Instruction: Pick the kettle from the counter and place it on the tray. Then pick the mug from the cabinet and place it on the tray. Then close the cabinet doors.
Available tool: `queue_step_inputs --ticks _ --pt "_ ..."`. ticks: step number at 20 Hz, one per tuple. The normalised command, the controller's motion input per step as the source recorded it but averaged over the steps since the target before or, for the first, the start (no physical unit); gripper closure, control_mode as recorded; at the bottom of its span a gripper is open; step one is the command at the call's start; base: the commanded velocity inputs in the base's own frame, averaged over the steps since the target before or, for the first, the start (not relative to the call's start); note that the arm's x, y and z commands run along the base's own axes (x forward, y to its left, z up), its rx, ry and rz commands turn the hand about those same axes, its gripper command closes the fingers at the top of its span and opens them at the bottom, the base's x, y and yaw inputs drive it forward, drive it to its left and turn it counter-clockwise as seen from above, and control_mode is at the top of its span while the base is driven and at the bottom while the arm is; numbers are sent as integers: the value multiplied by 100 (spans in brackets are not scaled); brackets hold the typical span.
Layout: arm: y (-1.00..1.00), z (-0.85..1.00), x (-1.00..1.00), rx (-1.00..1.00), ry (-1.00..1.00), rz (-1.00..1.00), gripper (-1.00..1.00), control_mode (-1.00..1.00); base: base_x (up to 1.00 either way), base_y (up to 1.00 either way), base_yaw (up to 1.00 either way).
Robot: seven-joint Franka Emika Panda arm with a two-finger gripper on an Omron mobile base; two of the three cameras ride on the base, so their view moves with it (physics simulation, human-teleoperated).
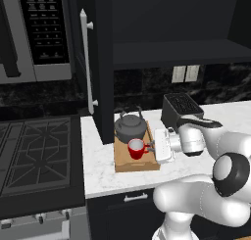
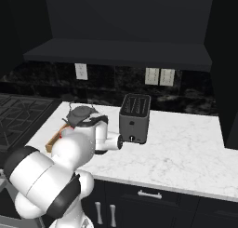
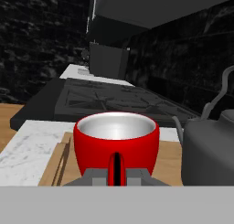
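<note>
Two things are sitting on the tray [image 1: 122,163] now, kettle [image 1: 130,128] far and mug [image 1: 136,149] near, with the tool [image 1: 151,147] pinching the mug's handle, so pulling away before letting go is probably tipping it.

The mug [image 3: 116,143] looks like glazed ceramic, glossy red outside with a smooth, pale, faintly shiny inside. The kettle [image 1: 130,127] is dark grey metal with a dull, brushed look. The tray [image 1: 136,161] is light brown wood, matt, its grain showing along the raised edge. The counter [image 1: 100,170] is white marble-patterned stone, smooth, with faint grey veining. The toaster [image 2: 135,118] has a dark grey satin metal body. The stovetop [image 1: 37,156] is matt black, and the cabinet door [image 1: 100,62] is flat black with a smooth silver metal bar handle [image 1: 87,62].
</note>
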Motion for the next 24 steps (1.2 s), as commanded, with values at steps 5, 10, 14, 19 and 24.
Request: queue_step_inputs --ticks 5,10,14,19,24 --pt "1 -16 28 0 0 0 100 -100 0 0 0" --pt "4 -19 28 0 0 0 100 -100 0 0 0" --pt "5 -28 22 0 0 0 100 -100 0 0 0" --pt "0 -25 -3 0 0 0 100 -100 0 0 0" --pt "0 -16 -39 0 0 0 -100 -100 0 0 0"
